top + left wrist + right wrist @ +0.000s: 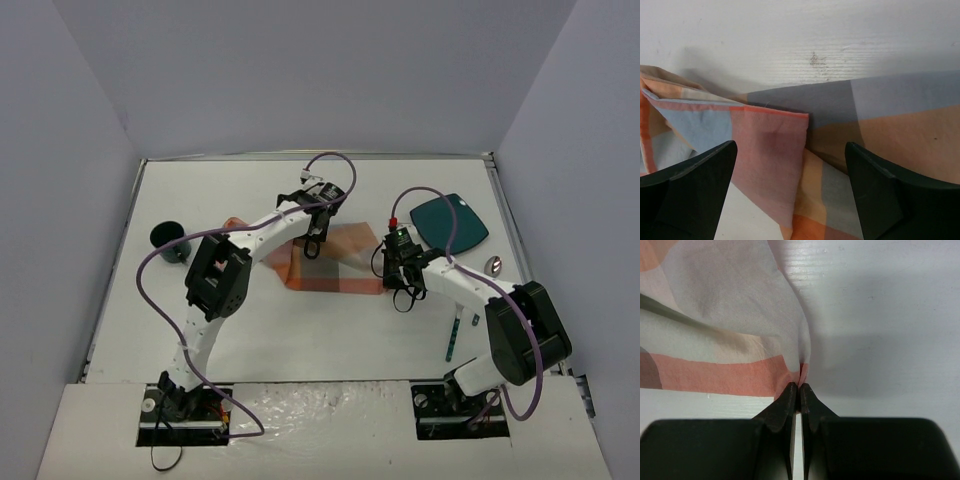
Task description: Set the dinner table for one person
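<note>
A: Where is the dinner table (300, 330) seen?

B: The dinner table, a large, flat, white, matte rectangular top, is seen filling the floor of the grey-walled enclosure in the top view; both arm bases are bolted at its near edge; its bare, faintly grained surface is also shown in both wrist views.

A: What is laid on it nearest the middle?

B: An orange, blue and grey plaid cloth placemat (345, 265) is found just beyond the centre; it is rumpled, and in the left wrist view one part is folded over another, so it is not lying flat.

A: How are the grippers placed?

B: The left gripper (790, 145) is held over the folded cloth; its jaws are spread wide, and nothing is gripped between them; whether the cloth is touched cannot be told. The right gripper (799, 386) is set at the placemat's right edge; its jaws are pressed together, and a pinch of the orange-striped hem is caught between the tips; a crease runs through the cloth from that point.

A: And farther out?

B: A teal round-cornered square plate (450, 222) is seen toward the far right, apart from the cloth; a small shiny metal piece (493, 265) lies near the right edge, its kind not to be told; a thin green-handled utensil (453, 335) is laid beside the right arm; a dark round vessel (170, 240) is placed at the left, well apart from the placemat.
</note>
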